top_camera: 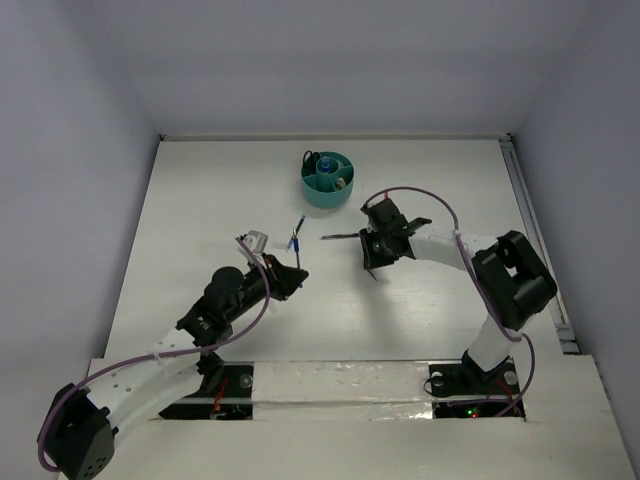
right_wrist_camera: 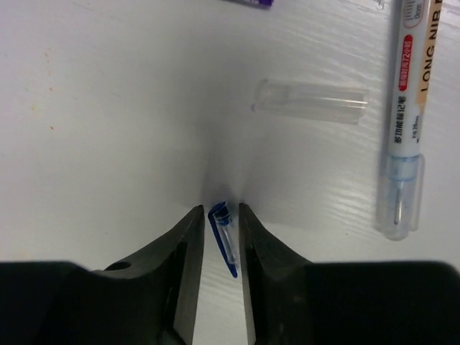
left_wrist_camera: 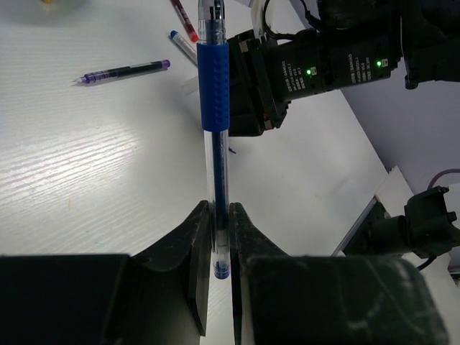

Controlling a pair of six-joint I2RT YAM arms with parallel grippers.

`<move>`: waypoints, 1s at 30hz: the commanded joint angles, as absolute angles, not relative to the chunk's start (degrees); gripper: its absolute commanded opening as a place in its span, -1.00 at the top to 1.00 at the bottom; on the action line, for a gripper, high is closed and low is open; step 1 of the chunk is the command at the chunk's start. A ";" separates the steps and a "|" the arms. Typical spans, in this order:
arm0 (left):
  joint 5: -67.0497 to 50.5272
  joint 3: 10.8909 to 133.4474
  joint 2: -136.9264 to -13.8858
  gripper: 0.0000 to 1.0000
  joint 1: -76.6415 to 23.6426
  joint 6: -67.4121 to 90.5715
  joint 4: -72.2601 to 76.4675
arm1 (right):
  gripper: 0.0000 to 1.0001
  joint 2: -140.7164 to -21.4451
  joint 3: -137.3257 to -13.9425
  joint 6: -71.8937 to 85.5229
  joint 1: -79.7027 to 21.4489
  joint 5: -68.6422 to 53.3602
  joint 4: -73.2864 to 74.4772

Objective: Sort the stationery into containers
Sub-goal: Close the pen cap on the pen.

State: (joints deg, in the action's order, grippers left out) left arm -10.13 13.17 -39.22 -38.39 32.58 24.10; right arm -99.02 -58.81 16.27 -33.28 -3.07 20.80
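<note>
My left gripper is shut on a clear pen with a dark blue grip, which sticks out ahead of the jaws above the table. In the top view this pen points toward the teal cup, which holds a few small bits. My right gripper is down at the table with its jaws narrowly open around a small blue pen cap. A thin gap shows on the cap's left. A purple pen and a red pen lie beyond.
A clear cap and a white pen with a clear cap lie just past the right gripper. A dark pen lies left of the right wrist. The right arm is off to the right of the held pen.
</note>
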 commanded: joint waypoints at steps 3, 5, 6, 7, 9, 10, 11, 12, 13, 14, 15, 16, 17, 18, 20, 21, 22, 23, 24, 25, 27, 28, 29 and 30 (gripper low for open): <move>-10.46 13.27 -37.71 1.00 -38.23 32.96 25.31 | 0.15 -95.72 -55.90 24.52 -35.51 -0.35 14.77; -10.37 13.36 -37.09 1.00 -38.23 32.87 24.70 | 0.04 -95.01 -55.90 23.56 -35.51 2.37 15.46; -10.20 13.36 -36.92 1.00 -38.23 32.87 24.52 | 0.01 -94.57 -56.07 22.95 -35.51 2.46 15.73; -10.11 13.36 -36.83 1.00 -38.23 32.87 24.43 | 0.00 -94.48 -56.60 22.42 -35.51 2.63 16.25; -9.93 13.45 -36.56 1.00 -38.23 32.87 24.17 | -0.02 -94.13 -57.13 20.14 -35.51 2.64 17.75; -9.84 13.45 -36.56 1.00 -38.23 32.87 24.17 | -0.03 -94.22 -57.39 19.08 -36.03 2.64 18.62; -9.84 13.45 -36.56 1.00 -38.23 32.78 24.00 | -0.03 -94.57 -58.26 18.03 -36.04 2.11 20.90; -9.76 13.45 -36.56 1.00 -38.23 32.78 23.99 | -0.04 -94.83 -58.53 16.28 -36.04 2.20 21.70; -9.76 13.45 -36.56 1.00 -38.23 32.78 23.91 | -0.04 -95.27 -58.80 15.30 -36.64 1.50 22.49; -9.67 13.45 -36.56 1.00 -38.23 32.78 23.99 | -0.04 -95.71 -59.23 14.25 -36.65 0.97 23.89; -9.58 13.45 -36.56 1.00 -38.23 32.78 23.99 | -0.04 -96.15 -59.50 12.85 -36.65 0.88 24.52; -9.58 13.36 -36.74 1.00 -38.23 32.78 24.08 | -0.04 -96.59 -59.76 12.22 -37.35 1.05 24.96; -9.58 13.45 -36.83 1.00 -38.23 32.78 24.26 | -0.04 -97.55 -60.20 11.26 -38.05 1.14 25.92; -9.58 13.45 -36.91 1.00 -38.23 32.78 24.34 | -0.05 -98.08 -61.16 9.86 -38.06 1.40 26.28; -9.58 13.62 -37.26 1.00 -38.23 32.70 24.43 | -0.06 -99.66 -61.96 8.79 -39.63 2.63 26.80; -9.58 13.71 -37.44 1.00 -38.23 32.70 24.52 | -0.06 -100.19 -63.27 8.01 -39.64 2.81 27.24; -9.67 13.80 -37.53 1.00 -38.23 32.70 24.43 | -0.06 -100.89 -63.89 7.74 -40.25 3.16 27.68; -9.58 13.80 -37.53 1.00 -38.23 32.70 24.35 | -0.06 -101.59 -64.51 7.56 -40.25 4.38 28.73; -9.67 13.71 -37.44 1.00 -38.23 32.70 24.35 | -0.05 -102.91 -65.03 7.30 -40.86 4.74 29.44; -9.58 13.71 -37.44 1.00 -38.23 32.70 24.26 | -0.04 -103.62 -66.08 7.21 -40.87 5.27 30.31; -9.49 13.54 -36.92 1.00 -38.23 32.70 24.00 | 0.05 -104.76 -66.62 7.47 -41.40 7.38 31.81; -9.41 13.45 -36.57 1.00 -38.23 32.70 23.91 | 0.09 -105.46 -66.71 7.56 -41.40 7.90 32.08; -9.32 13.36 -36.48 1.00 -38.23 32.70 23.82 | 0.25 -105.64 -66.71 7.82 -41.40 8.00 31.99; -9.40 13.36 -36.47 1.00 -38.23 32.70 23.82 | 0.38 -105.64 -66.53 8.52 -41.40 7.82 31.82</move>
